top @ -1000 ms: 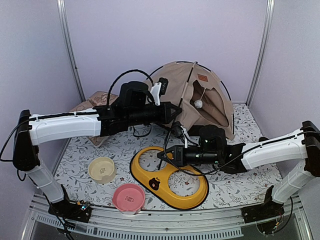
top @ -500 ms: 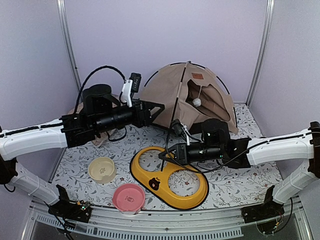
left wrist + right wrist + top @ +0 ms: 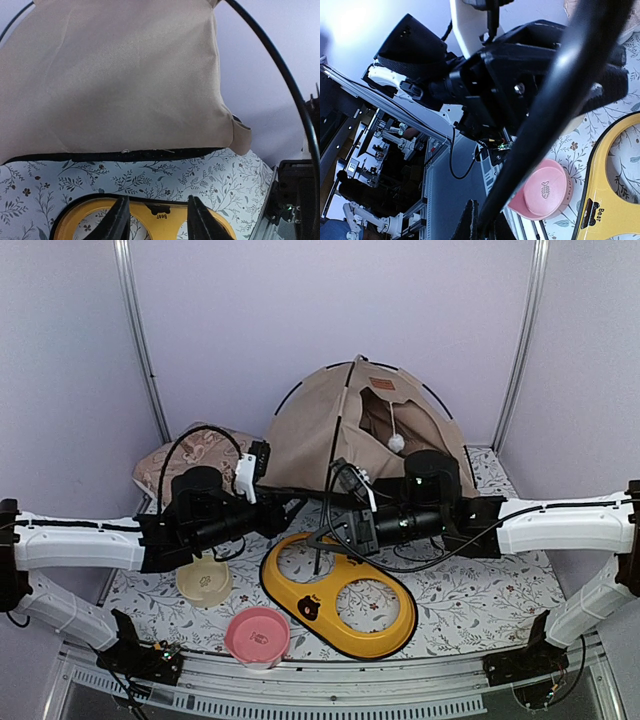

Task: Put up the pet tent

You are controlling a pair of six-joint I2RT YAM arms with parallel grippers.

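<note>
The beige fabric pet tent (image 3: 330,430) with thin black flexible poles (image 3: 280,85) stands upright at the back middle of the table, doorway and white pom-pom (image 3: 396,443) facing front-right. I'd guess it's light and floppy, and only the springy poles give it shape, so grab a pole or the bottom hem, not loose cloth.

The left gripper (image 3: 157,202) is spread partway with nothing in it, raised in front of the tent. The right gripper (image 3: 318,540) has a black rod right at its fingers, but I can't tell if it's clamped.

A yellow two-hole plastic feeder tray (image 3: 340,595) sits just in front and crowds both arms. A tan floral pillow (image 3: 165,465) is beside the tent's left, with a cream bowl (image 3: 205,580) and a pink bowl (image 3: 257,633) nearer.
</note>
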